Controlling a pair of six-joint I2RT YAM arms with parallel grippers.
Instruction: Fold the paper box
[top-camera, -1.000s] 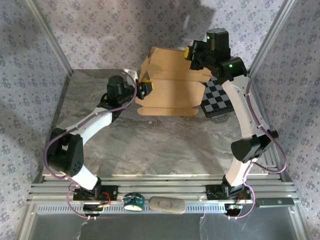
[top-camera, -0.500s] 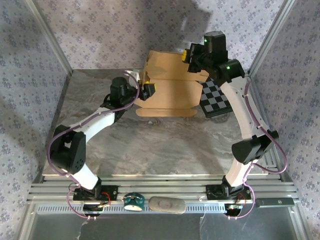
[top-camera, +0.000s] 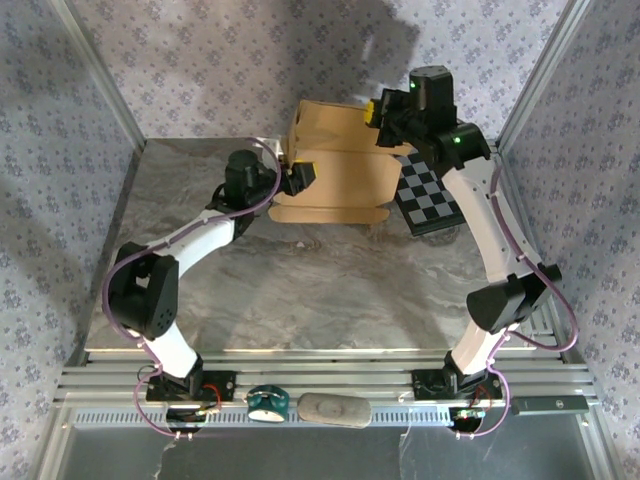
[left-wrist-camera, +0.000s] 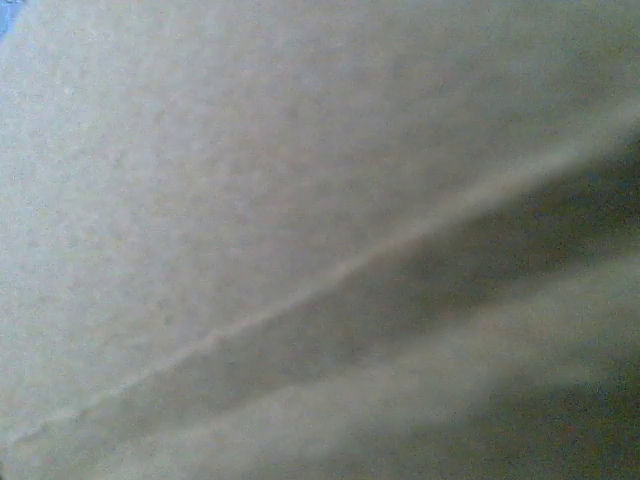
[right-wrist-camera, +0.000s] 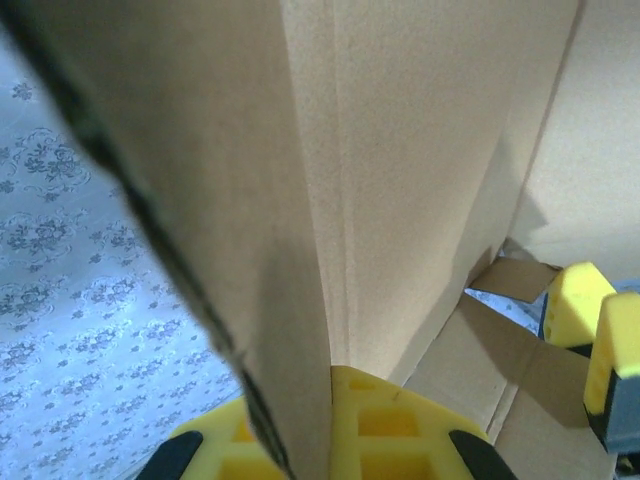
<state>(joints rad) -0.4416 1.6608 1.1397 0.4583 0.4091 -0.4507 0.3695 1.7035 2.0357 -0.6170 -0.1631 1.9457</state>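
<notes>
Top external view has one paper box of plain brown cardboard, held up above the grey table by the right claw, just to the left of the checkerboard panel. Its bottom part is flat and its back flap stands up. The right claw is at the top of that flap, behind the far left corner of the panel. In the right wrist view the right claw is pressed tight on a standing wall of the box, with a yellow finger on each side of the cardboard. The left claw is at the side of the box away from the panel, right up against the edge. It is about half open, and I cannot tell if it pinches anything. The left wrist view is very close to blurry brown cardboard with a crease line across it. There are two arms, two claws, one box and one panel. The left arm bends at its elbow and reaches toward the panel. The right arm stands tall beside the panel and bends its wrist over toward the flap.
</notes>
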